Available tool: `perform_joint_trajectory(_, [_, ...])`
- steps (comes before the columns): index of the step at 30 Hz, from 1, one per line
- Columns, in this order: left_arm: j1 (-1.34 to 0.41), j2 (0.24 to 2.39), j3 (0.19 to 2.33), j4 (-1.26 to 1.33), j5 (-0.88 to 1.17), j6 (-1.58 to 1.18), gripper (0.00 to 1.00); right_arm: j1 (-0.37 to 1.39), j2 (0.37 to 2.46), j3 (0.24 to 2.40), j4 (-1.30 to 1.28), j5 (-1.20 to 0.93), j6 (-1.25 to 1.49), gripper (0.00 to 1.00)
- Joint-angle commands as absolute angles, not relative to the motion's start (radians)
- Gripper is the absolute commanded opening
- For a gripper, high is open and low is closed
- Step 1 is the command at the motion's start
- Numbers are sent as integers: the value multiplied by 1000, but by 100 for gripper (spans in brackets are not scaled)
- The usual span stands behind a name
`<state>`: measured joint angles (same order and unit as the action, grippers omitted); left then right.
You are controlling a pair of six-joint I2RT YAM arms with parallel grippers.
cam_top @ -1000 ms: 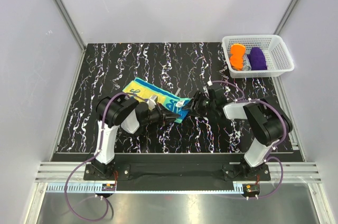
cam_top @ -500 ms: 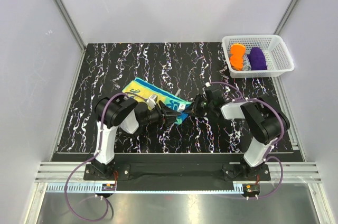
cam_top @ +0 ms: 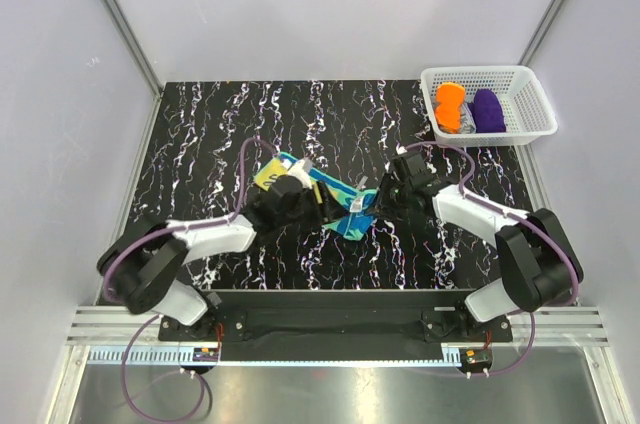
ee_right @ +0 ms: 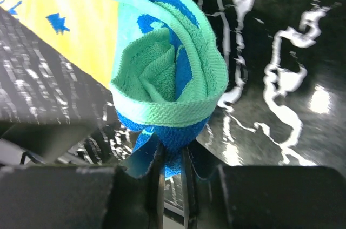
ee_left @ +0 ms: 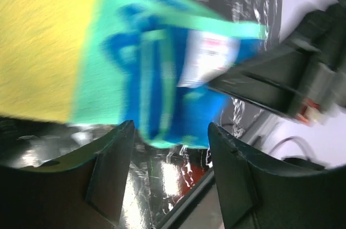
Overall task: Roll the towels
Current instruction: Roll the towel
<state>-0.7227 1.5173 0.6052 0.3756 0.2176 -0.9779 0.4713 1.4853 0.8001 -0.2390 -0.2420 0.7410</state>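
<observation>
Black marble-look tabletop w/ white veins (cam_top: 200, 144), both arms reaching in to the middle. Small terry teal, blue & yellow towel (cam_top: 345, 222) lies just off centre, approx 6 o'clock of the middle, part rolled: yellow end out flat toward 10 o'clock, rolled end toward 4 o'clock. L gripper (cam_top: 322, 206) comes in from 8 o'clock, low over the cloth. Its wrist view shows two black fingers (ee_left: 111, 169) standing well apart w/ the cloth lying ahead of them and nothing pinched, so it's spread wide & holding nothing. R gripper (cam_top: 373, 201) comes in from 3 o'clock & meets the roll's end. In its wrist view the jaws are nearly together, nipping a blue fold at the bottom of the roll. Above the pinch the roll's end shows as a spiral: green inside, blue & teal outside, pale green hem across. The two grippers are close, towel between them. White plastic lattice basket (cam_top: 535, 104) sits at the table's 2 o'clock corner, well apart from the arms. Inside it: bright orange rolled towel (cam_top: 450, 104) w/ a bit of dark grey at its near end, & a purple rolled cloth (cam_top: 487, 111) just beside it at 3 o'clock. Can't tell if those two touch.
</observation>
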Motion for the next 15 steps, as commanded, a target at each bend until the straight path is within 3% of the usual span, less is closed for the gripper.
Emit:
perform_joint_trajectory(1, [-843,1413,693,103,-90,-666,61,482,1482,864,-409,-184,675,19])
perform_joint_trajectory(11, [-1140,1567,844,55,-371,-491,61,483,1560,865,-434,-189,670,18])
perform_joint_trajectory(15, [-1151,1632,862,109,-342,-506,61,485,1551,868,-448,-183,666,18])
